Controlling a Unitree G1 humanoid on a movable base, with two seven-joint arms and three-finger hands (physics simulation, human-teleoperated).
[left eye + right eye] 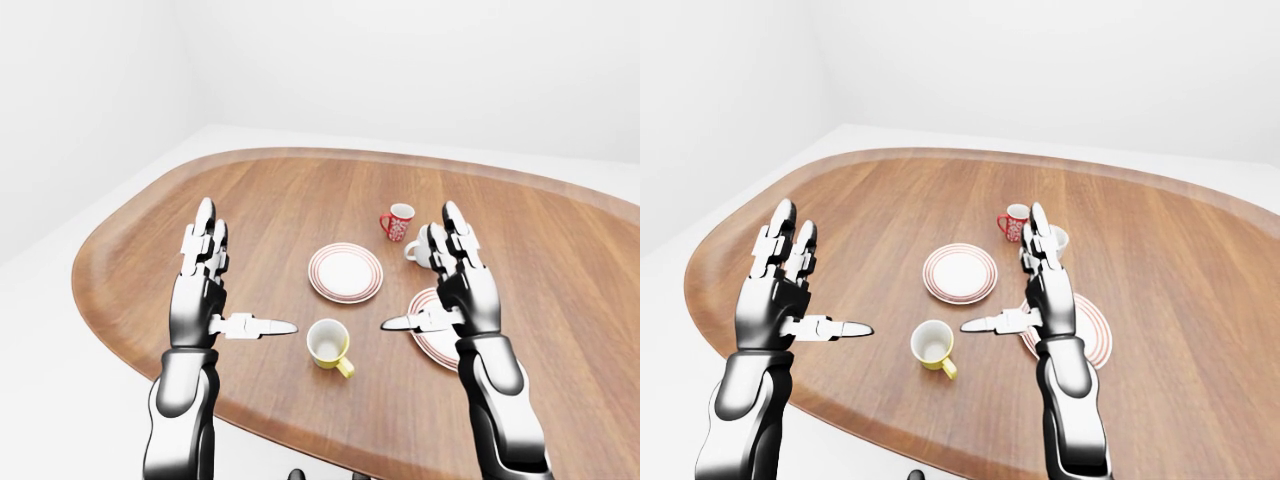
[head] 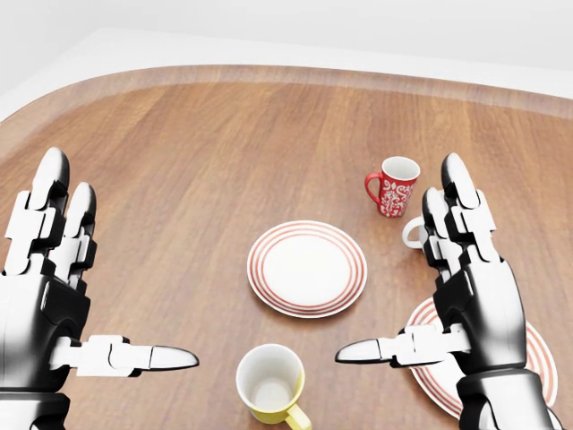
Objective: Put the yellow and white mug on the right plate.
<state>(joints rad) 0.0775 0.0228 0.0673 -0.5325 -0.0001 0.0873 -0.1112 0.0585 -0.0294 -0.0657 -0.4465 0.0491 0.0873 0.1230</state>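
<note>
The yellow and white mug [image 2: 270, 385] stands upright on the wooden table [image 1: 270, 200], near the bottom of the head view, between my two hands. The right plate [image 2: 530, 356], white with red rings, lies partly under my right hand [image 2: 398, 267]. That hand is open and empty, fingers up, thumb pointing left toward the mug without touching it. My left hand [image 2: 125, 264] is open and empty to the left of the mug, thumb pointing right.
A second red-ringed plate [image 2: 307, 269] lies above the yellow mug. A red patterned mug [image 2: 394, 185] and a white mug [image 1: 1058, 238] stand above the right plate; my right fingers partly hide the white mug. The table's rounded edge [image 1: 110, 300] runs along the far side, beyond the mugs and plates.
</note>
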